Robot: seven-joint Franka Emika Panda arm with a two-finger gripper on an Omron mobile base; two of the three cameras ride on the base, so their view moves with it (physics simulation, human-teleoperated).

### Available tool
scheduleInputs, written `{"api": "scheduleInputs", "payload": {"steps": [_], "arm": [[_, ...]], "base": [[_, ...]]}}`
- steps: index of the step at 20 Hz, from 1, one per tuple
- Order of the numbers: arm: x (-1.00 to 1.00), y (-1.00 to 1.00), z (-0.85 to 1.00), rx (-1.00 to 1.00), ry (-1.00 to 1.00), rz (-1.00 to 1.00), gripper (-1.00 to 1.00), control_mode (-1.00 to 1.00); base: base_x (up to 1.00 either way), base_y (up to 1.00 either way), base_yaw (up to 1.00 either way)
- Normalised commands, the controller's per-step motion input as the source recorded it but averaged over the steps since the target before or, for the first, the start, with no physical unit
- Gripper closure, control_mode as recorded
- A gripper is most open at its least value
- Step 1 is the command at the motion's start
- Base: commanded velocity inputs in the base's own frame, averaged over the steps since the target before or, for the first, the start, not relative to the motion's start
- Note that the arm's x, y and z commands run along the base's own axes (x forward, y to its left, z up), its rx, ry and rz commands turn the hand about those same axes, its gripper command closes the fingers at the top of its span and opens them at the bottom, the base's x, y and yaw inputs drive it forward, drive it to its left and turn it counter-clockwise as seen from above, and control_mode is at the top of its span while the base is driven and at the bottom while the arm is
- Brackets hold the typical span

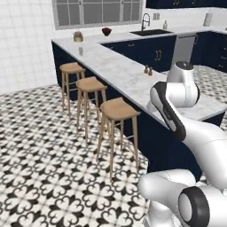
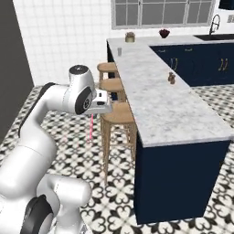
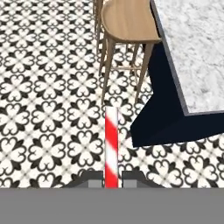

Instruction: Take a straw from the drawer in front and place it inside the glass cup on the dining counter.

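The gripper [image 3: 112,180] is clamped on the straw [image 3: 111,146], which hangs over the tiled floor beside the dining counter [image 2: 169,105]. The carry is under way (the glass cup [image 2: 119,51] stands far along the marble), so next comes travelling there and upending the straw.

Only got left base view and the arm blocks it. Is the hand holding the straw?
Observer: Yes. In the hand view the hand is shut on the straw, which is striped red and white.
Operator: Where is it relative to the dining counter?
Observer: Off its edge. In the right base view the straw hangs down from the hand over the patterned floor, beside the nearest stool.
Operator: Over the marble yet?
Observer: No, the dining counter lies to one side of it.
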Motion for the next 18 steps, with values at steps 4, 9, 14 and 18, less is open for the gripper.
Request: {"api": "scheduleInputs", "payload": {"steps": [4,9,14,18], "arm": [[0.0,0.0,0.0,0.0,0.0,0.0,1.0,1.0],[0.0,0.0,0.0,0.0,0.0,0.0,1.0,1.0],[0.0,0.0,0.0,0.0,0.0,0.0,1.0,1.0],[0.0,0.0,0.0,0.0,0.0,0.0,1.0,1.0]], "base": [[0.36,1.0,-0.48],[0.32,1.0,-0.48],[0.3,1.0,-0.48],[0.3,1.0,-0.48]]}}
